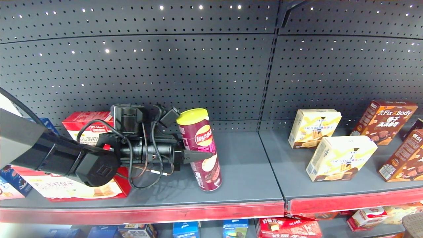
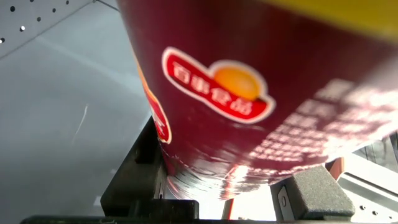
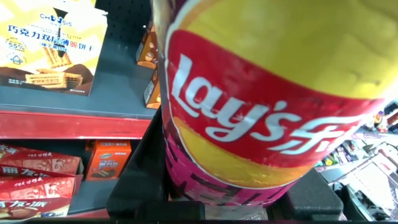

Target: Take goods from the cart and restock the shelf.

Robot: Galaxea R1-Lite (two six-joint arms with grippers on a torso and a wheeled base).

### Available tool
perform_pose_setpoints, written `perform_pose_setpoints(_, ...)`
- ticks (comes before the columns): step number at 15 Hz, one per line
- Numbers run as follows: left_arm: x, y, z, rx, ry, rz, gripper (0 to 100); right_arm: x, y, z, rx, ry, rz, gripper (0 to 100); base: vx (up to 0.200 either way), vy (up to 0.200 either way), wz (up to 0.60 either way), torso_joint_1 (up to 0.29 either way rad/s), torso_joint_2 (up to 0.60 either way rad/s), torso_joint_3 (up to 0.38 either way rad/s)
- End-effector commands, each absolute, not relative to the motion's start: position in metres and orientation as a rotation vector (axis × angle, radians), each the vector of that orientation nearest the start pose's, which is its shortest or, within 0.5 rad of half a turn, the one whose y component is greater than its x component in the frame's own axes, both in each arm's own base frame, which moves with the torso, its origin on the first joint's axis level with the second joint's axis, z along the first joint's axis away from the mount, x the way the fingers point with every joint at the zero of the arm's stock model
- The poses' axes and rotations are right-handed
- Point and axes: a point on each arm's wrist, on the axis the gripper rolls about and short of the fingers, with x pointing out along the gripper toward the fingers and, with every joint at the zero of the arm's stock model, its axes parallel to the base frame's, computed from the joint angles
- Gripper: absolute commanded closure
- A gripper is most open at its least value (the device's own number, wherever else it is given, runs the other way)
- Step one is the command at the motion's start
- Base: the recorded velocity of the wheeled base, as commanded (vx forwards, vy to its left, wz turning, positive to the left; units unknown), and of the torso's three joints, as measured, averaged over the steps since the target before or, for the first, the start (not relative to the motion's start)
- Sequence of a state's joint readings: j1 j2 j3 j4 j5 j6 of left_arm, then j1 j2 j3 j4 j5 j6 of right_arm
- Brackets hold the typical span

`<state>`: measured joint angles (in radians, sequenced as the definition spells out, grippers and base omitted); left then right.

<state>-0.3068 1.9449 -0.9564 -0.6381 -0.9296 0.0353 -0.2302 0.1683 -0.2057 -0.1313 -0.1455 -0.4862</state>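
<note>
Chips can (image 1: 197, 130), a light, stiff cardboard tube with a slick wrapper, leans at centre frame, its base on or just above the shelf (image 1: 244, 172). The left gripper (image 1: 202, 152) jaws clamp its mid-body, probably the firmest hold. The right gripper (image 3: 230, 196) jaws pinch a second chips can (image 3: 261, 106).

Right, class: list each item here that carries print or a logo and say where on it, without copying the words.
Purple canister: oval logo on its side; fine print below, too small.
Second canister: big logo across its side.
Yellow boxes: titles on the fronts.
Brown box: bold title across the top of its front.
Red box: front print partly hidden.
</note>
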Motion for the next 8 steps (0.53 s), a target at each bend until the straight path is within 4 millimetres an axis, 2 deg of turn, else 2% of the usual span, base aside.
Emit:
perform_pose_setpoints(1, 0.3350, -0.1250, 0.1427, -0.084, 0.333, -1.229, 100, -0.0233, 0.0021, 0.1494, -0.486, -0.075, -0.409, 100, 0.000, 0.000, 0.00, 0.000, 0.00, 0.000)
perform_pose_setpoints(8, 0.3330, -0.1313, 0.1424, -0.066, 0.325, -1.250, 100, -0.0236, 0.0022, 0.1498, -0.487, -0.078, -0.408, 100, 0.000, 0.000, 0.00, 0.000, 0.00, 0.000)
